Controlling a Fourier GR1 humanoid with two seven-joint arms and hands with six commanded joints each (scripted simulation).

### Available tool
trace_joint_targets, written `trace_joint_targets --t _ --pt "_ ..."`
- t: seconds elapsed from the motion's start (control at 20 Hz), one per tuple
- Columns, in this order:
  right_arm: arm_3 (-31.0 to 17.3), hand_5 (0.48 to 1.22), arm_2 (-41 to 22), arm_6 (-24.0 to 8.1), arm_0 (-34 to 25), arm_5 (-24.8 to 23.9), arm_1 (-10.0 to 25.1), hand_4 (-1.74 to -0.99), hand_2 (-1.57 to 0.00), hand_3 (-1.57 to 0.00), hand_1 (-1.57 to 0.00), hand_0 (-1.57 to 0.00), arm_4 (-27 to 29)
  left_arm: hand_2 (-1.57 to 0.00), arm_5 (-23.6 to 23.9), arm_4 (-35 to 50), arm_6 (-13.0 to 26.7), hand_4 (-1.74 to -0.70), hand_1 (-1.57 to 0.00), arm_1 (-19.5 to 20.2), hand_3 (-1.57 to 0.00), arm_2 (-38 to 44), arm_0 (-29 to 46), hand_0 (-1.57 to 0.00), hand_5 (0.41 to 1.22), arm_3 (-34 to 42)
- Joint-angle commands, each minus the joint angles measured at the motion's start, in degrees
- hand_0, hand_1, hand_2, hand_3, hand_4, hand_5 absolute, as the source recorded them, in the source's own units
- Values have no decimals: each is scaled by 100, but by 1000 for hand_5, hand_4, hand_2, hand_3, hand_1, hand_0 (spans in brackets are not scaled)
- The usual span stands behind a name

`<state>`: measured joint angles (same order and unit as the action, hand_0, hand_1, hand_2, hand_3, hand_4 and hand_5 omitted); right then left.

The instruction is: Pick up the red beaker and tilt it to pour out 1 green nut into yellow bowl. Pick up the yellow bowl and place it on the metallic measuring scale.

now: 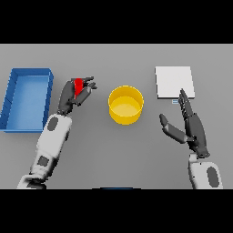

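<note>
Dark fingers of the left hand [75, 93] are curled round the red beaker [78, 85], of which only a small red patch shows between thumb and fingers; whether it is upright or tilted cannot be told. Hand and beaker sit at about nine o'clock from the yellow bowl [125, 105], near it but apart, not over its rim. The left arm runs back toward seven o'clock. A blue tray [27, 72] lies further out at nine o'clock, beyond the hand.

The right hand [191, 125] has its fingers straight and spread, thumb out, holding nothing. It rests at about four o'clock from the bowl, fingertips close to the near edge of the metallic measuring scale [174, 81], which sits at two o'clock from the bowl.

Assessment: the beaker appears grasped, so the pick-up looks done. No green nut is visible in the bowl, so the pour seems outstanding. The bowl stands on the grey table [136, 154], off the scale; that transfer remains
</note>
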<state>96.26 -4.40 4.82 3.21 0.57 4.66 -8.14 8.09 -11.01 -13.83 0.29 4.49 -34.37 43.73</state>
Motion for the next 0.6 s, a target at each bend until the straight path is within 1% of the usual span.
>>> trace_joint_targets --t 0.0,0.1,0.15,0.25,0.35,0.4,0.45,0.55 --pt "66 641 -46 40 58 -17 -36 -1251 1 1 1 1 -32 -1449 -79 112 -75 -1582 -1439 -25 -1400 46 46 -1434 1171 66" --pt "104 645 -87 70 132 -11 -14 -1248 1 1 1 1 -98 -1493 -324 433 -149 -1639 -1486 -38 -1462 171 59 -1483 1157 212" --pt "53 644 -42 19 99 -25 11 -1246 1 1 1 1 -88 -1509 -435 558 -186 -1660 -1503 -29 -1484 205 56 -1501 1150 288" --pt "122 644 -98 100 136 -20 2 -1236 1 1 1 1 -133 -1531 -517 716 -42 -1689 -1528 3 -1515 194 75 -1526 1140 631" --pt "78 645 -65 66 92 -34 37 -1228 1 1 1 1 -148 -1545 -588 726 196 -1708 -1543 101 -1535 140 -10 -1542 1132 826" --pt "20 647 -48 70 39 -41 40 -1227 1 1 1 1 -147 -1551 -656 693 219 -1714 -1549 161 -1542 86 12 -1548 1132 966" --pt "-18 650 -45 112 38 -52 33 -1226 1 1 1 1 -156 -1555 -701 598 262 -1720 -1553 222 -1548 -4 43 -1553 1131 1038" --pt "-19 656 -103 327 89 -101 17 -1219 1 1 1 1 -274 -1558 -715 452 371 -1724 -1557 288 -1553 -121 40 -1556 1132 1132"
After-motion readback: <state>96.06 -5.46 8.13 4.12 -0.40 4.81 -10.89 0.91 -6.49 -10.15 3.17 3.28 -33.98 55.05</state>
